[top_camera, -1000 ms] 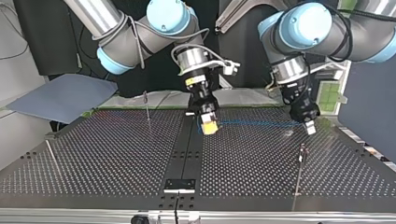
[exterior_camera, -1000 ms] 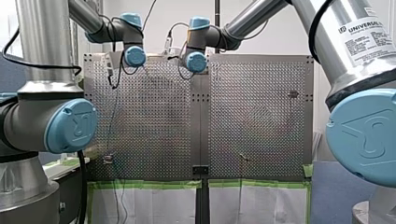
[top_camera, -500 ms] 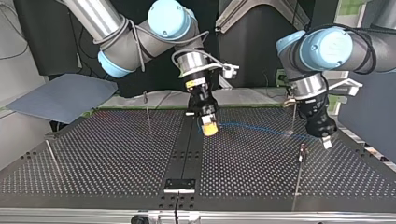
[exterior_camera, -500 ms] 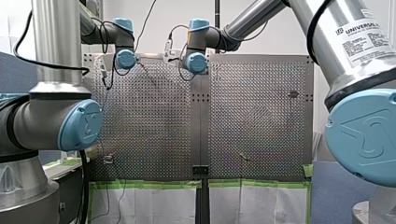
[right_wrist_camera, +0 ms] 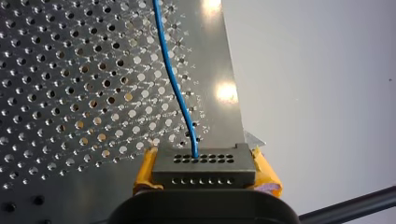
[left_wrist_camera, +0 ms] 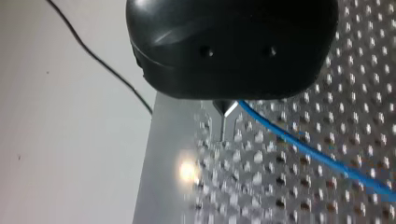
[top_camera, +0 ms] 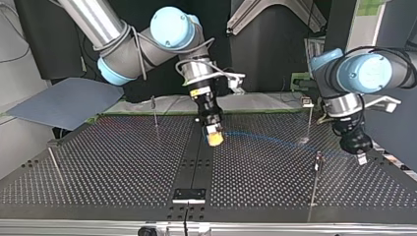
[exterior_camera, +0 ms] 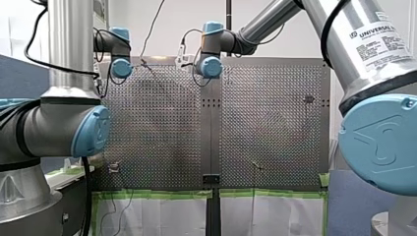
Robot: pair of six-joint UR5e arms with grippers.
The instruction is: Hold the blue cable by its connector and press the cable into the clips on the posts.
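Your right pincer [right_wrist_camera: 205, 173]: pinching the grey connector [right_wrist_camera: 204, 164], blue cable [right_wrist_camera: 175, 88] running ahead of it over the perforated counter [right_wrist_camera: 70, 93]; your left pincer [left_wrist_camera: 224, 109]: tips pressed together on that cable

Front view, right side: white label [exterior_camera: 379, 42] on the silver tube of my right arm [exterior_camera: 344, 64] reads "UNIVERSAL" in dark caps, w/ a small logo mark just ahead of it. The next word curves away round the tube & can't be read in full. Several lines of smaller print sit below on the same label, too fine to make out. Top view: yellow sticker [top_camera: 197, 91] on that arm's wrist, dark print illegible.
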